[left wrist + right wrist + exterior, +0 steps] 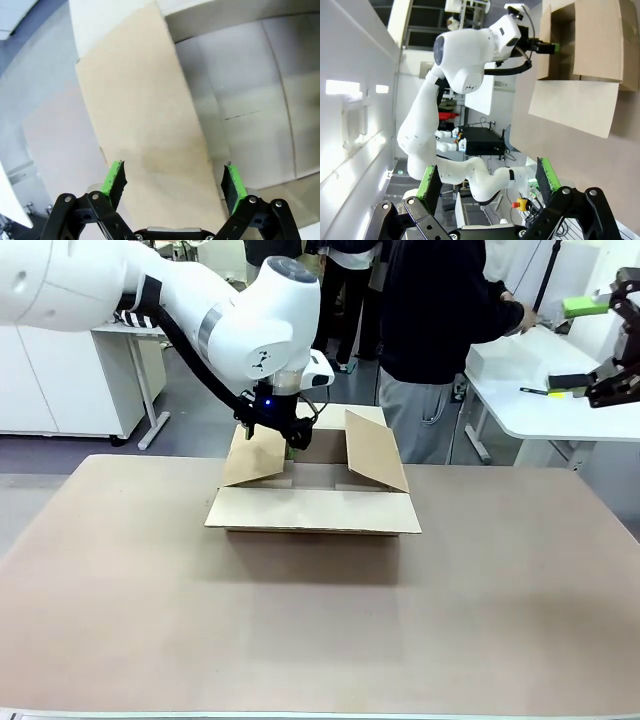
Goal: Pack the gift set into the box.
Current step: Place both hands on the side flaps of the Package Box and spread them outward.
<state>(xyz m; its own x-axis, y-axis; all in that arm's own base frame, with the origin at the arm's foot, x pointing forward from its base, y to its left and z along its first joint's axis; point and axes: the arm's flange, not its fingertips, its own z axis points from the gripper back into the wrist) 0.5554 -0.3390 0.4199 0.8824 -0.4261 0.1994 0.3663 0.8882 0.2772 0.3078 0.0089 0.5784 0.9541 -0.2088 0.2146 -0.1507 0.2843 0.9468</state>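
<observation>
Box point(312, 510) open, bare cardboard inside

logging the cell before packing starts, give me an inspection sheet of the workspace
surface: brown tabletop, no marks seen
job's things: large plain brown corrugated cardboard box, flaps open, inside bare where visible
clutter: nothing seen
grippers: left gripper open at the box's left flap; right gripper open, raised at the right
cables: black cable along the left arm
surroundings: person in dark top at the far side, beside a white side table
</observation>
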